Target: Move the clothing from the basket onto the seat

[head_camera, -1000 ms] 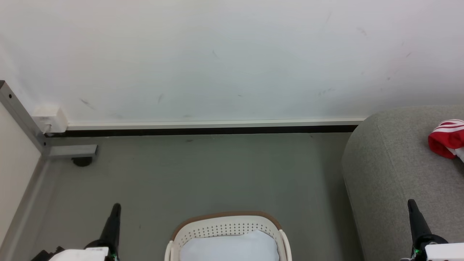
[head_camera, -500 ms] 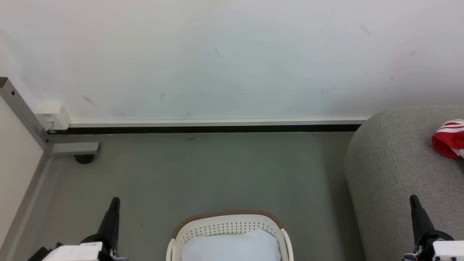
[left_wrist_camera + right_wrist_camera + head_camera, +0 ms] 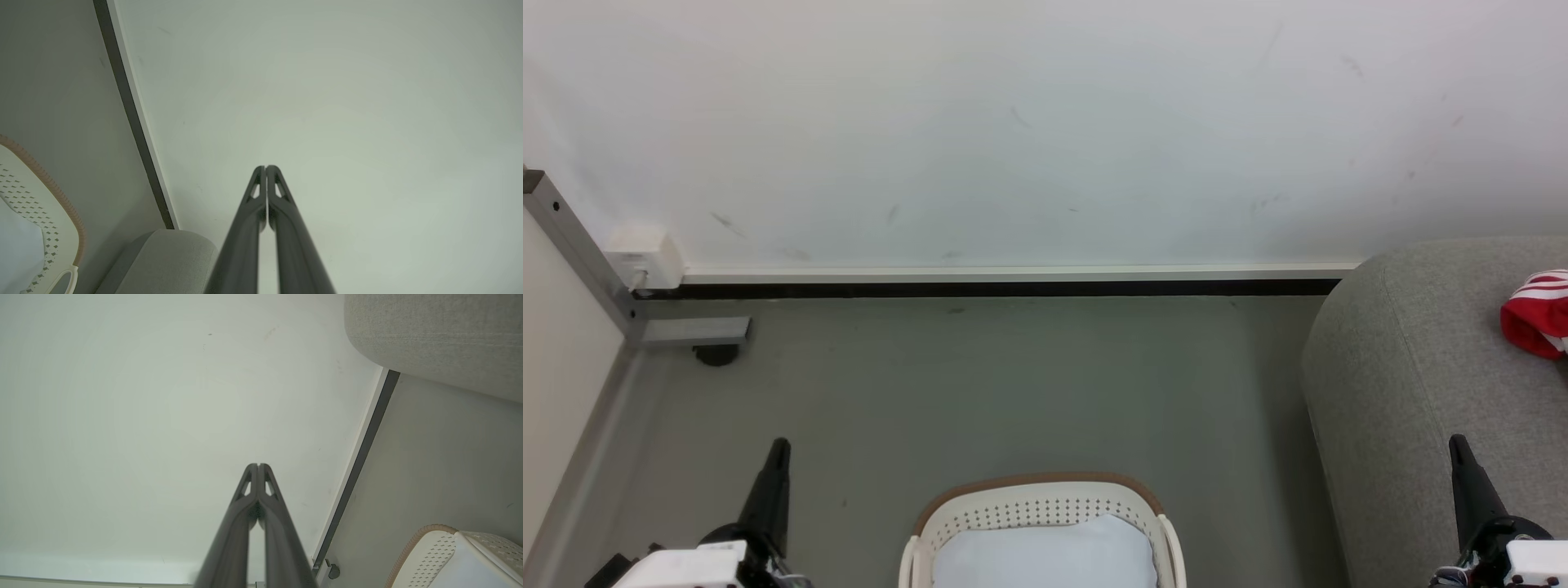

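Two grippers stand at the lower corners of the head view, both pointing up toward the wall (image 3: 1013,122). The left gripper (image 3: 265,168) has its fingers pressed together along their length, with nothing between them. It hangs over the grey floor (image 3: 980,384), to the left of the basket (image 3: 1037,488) and apart from it. The right gripper (image 3: 258,465) is closed in the same way and holds nothing. In the head view it is seen against the near side of the seat (image 3: 1413,367); whether it touches the fabric, I cannot tell.

The basket stands on the floor at the bottom middle of the head view, between the two grippers, and the picture's edge cuts it. A pale bundle (image 3: 1045,555) fills the part of its inside that can be seen.

The clothing (image 3: 1535,322), a red piece with white stripes, lies on top of the seat at the right edge of the head view, partly cut off there. It is well apart from the basket and from both grippers.

A dark strip (image 3: 996,288) runs along the foot of the wall. At the left, a grey metal bar (image 3: 580,253) with a small white box (image 3: 645,257) beside it meets the floor.
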`<state>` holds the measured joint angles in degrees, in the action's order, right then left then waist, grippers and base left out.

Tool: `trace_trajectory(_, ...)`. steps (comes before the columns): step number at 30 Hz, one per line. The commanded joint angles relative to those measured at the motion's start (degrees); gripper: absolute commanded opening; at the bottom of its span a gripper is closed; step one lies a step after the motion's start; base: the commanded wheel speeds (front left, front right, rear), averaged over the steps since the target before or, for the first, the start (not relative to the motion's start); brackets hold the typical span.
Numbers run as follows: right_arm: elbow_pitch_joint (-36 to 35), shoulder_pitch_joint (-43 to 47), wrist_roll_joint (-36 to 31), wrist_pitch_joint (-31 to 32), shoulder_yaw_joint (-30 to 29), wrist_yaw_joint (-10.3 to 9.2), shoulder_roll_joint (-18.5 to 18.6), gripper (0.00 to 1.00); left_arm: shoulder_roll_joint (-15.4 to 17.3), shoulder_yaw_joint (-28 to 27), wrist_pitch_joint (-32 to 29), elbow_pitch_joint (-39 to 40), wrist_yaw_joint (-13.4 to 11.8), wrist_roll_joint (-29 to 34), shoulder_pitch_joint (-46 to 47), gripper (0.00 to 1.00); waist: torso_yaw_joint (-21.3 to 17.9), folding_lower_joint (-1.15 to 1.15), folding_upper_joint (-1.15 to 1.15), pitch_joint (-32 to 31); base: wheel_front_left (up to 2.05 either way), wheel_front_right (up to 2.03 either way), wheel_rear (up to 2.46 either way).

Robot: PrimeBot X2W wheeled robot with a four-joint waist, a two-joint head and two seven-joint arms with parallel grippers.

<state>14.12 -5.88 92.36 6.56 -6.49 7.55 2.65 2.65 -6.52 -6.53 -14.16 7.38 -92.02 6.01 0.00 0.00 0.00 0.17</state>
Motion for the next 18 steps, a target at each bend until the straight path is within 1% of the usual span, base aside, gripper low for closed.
trace_trajectory(1, -0.3, -0.7, 0.1, 0.2, -0.2, -0.12, 0.4, 0.0, 0.4, -0.1, -0.2, 0.2, 0.2, -0.7, 0.6, 0.0, 0.0, 0.0, 0.0, 0.0, 0.0, 0.0, 0.0)
trace_trajectory(18, -0.3, -0.7, 0.1, 0.2, -0.2, -0.12, 0.4, 0.0, 0.4, -0.1, -0.2, 0.2, 0.2, -0.7, 0.6, 0.0, 0.0, 0.0, 0.0, 0.0, 0.0, 0.0, 0.0)
